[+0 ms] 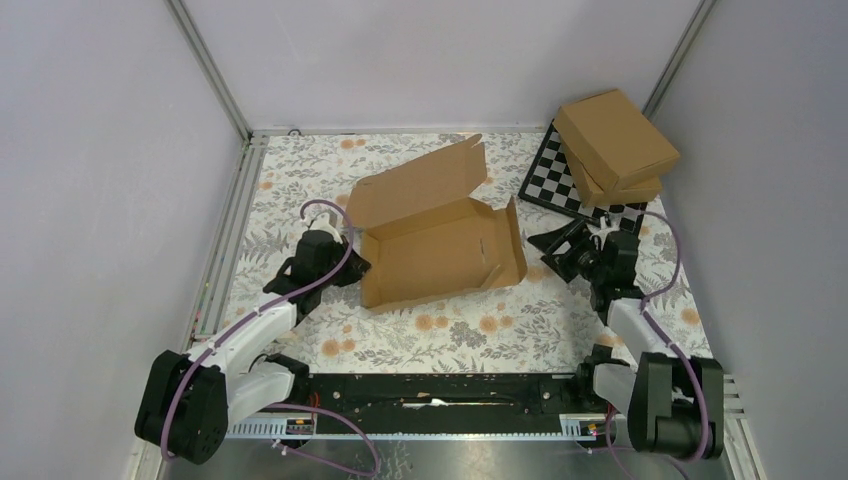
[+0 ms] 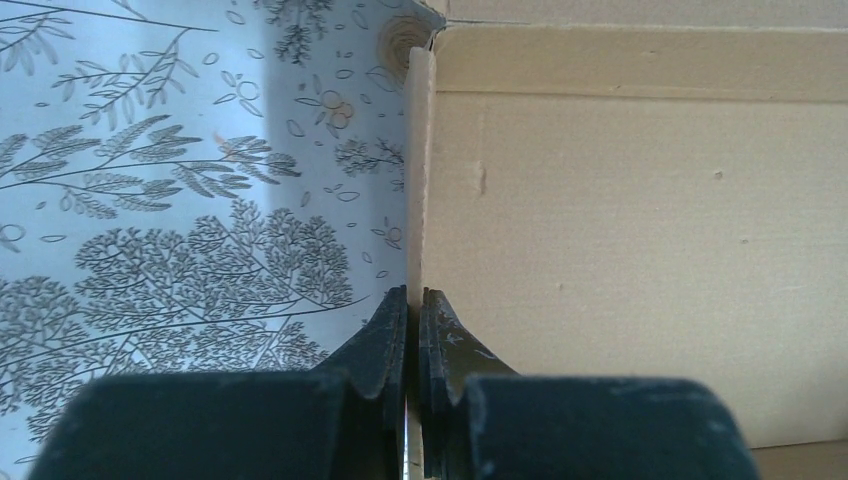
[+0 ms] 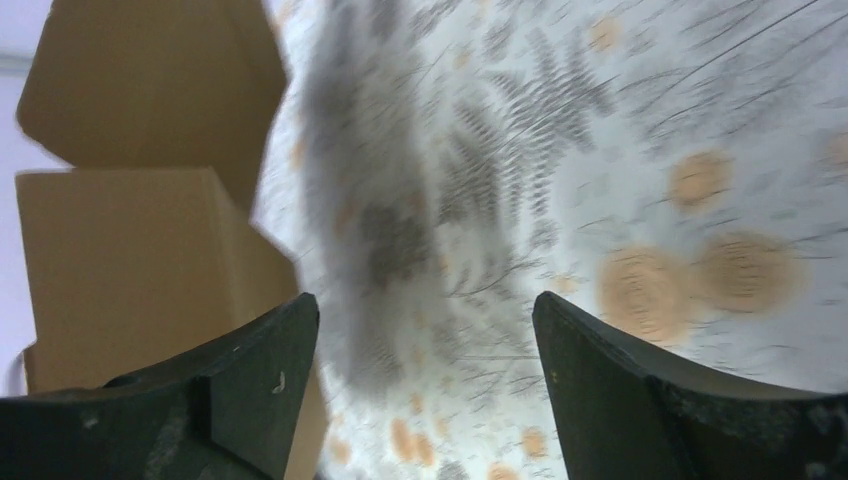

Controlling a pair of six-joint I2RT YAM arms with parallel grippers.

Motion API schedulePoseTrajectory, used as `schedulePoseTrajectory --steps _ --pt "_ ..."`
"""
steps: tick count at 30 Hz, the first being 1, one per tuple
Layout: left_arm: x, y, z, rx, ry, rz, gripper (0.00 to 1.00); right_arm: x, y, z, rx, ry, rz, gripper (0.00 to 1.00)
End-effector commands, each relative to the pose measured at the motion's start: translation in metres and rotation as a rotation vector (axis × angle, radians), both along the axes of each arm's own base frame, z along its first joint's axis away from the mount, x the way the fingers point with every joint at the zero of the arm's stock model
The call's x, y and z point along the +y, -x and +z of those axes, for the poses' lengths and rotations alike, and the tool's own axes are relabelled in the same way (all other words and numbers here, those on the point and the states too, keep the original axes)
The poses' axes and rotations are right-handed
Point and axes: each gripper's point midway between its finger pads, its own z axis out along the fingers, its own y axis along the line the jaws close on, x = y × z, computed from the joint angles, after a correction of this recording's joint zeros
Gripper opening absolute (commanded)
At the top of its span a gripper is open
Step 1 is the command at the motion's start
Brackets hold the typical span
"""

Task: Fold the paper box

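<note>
The paper box (image 1: 440, 250) is a brown cardboard blank, partly formed, in the middle of the floral cloth, its lid flap (image 1: 420, 185) raised at the back. My left gripper (image 1: 352, 262) is at the box's left end, shut on the upright left side wall (image 2: 420, 170), which runs edge-on between the fingers (image 2: 385, 335) in the left wrist view. The box floor (image 2: 640, 230) lies to the right of that wall. My right gripper (image 1: 545, 245) is open and empty, just right of the box's right end flap (image 1: 512, 240). The right wrist view is blurred; the box (image 3: 140, 260) shows at its left.
Two ready-made brown cardboard boxes (image 1: 615, 145) are stacked at the back right on a black-and-white chessboard (image 1: 560, 180). Grey walls and aluminium rails (image 1: 225, 250) enclose the table. A black rail (image 1: 440, 390) runs along the near edge between the arm bases.
</note>
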Motion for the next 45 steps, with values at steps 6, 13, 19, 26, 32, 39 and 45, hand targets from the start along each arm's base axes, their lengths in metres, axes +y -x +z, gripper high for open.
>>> schedulePoseTrajectory --steps 6,13,19,26,32,39,45 --pt "-0.020 -0.012 0.034 -0.111 0.106 -0.065 0.00 0.054 0.021 0.093 -0.325 -0.439 0.312 0.75" --pt "-0.025 -0.016 0.032 -0.097 0.110 -0.090 0.00 0.064 0.031 0.112 -0.368 -0.471 0.395 0.66" --pt "-0.029 -0.020 0.039 -0.107 0.122 -0.094 0.00 0.076 0.029 0.107 -0.317 -0.422 0.445 0.67" --pt "-0.028 -0.020 0.041 -0.112 0.117 -0.093 0.00 0.074 0.026 0.095 -0.284 -0.374 0.419 0.64" --pt "-0.020 -0.022 0.036 -0.096 0.081 -0.057 0.00 0.087 0.033 0.108 -0.307 -0.384 0.499 0.57" --pt "-0.012 -0.023 0.032 -0.086 -0.008 -0.021 0.00 0.109 0.039 0.104 -0.275 -0.271 0.581 0.59" --pt "-0.010 -0.024 0.029 -0.091 -0.098 0.008 0.00 0.115 0.034 0.081 -0.198 -0.109 0.580 0.59"
